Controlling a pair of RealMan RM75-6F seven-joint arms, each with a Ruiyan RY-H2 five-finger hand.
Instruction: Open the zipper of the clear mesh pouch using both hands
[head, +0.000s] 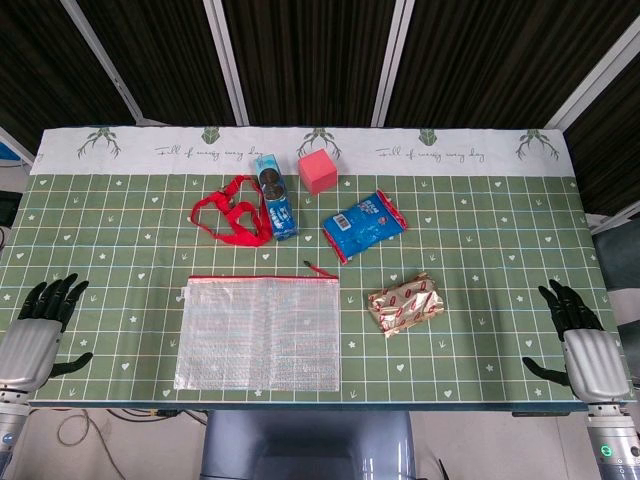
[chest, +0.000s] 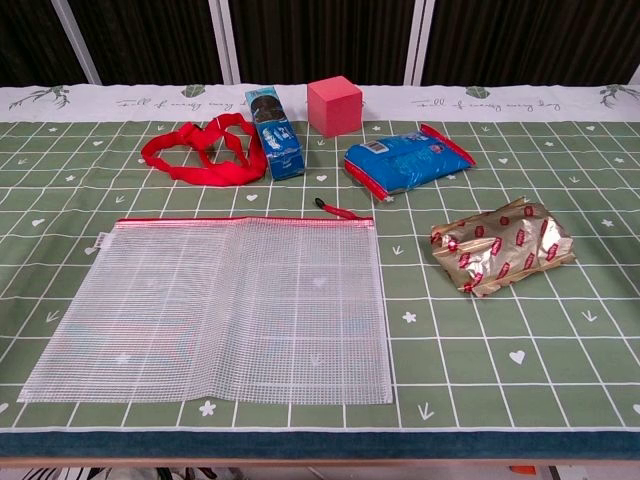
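Two robot hands hover at the near corners of a table (head: 480, 340) covered in a green grid-patterned cloth with a white deer-print border along the far edge. The clear mesh pouch (head: 258, 333) lies flat near the front edge, left of centre, its red zipper (chest: 240, 220) running along the far side and closed, with the red zipper pull (chest: 338, 210) sticking out past the far right corner. Well to its left, the left hand (head: 40, 325) hovers palm down with fingers spread apart, holding nothing. At the opposite corner the right hand (head: 580, 335) hovers the same way, fingers fanned and empty. Beyond the pouch, a red strap (head: 232, 212) lies coiled, touching a blue cookie box (head: 274, 195) just to its right. Near that, a blue snack bag (head: 364, 224) lies tilted, and a gold-and-red snack packet (head: 405, 304) sits right of the pouch. A pink cube (head: 318, 171) stands by the border.
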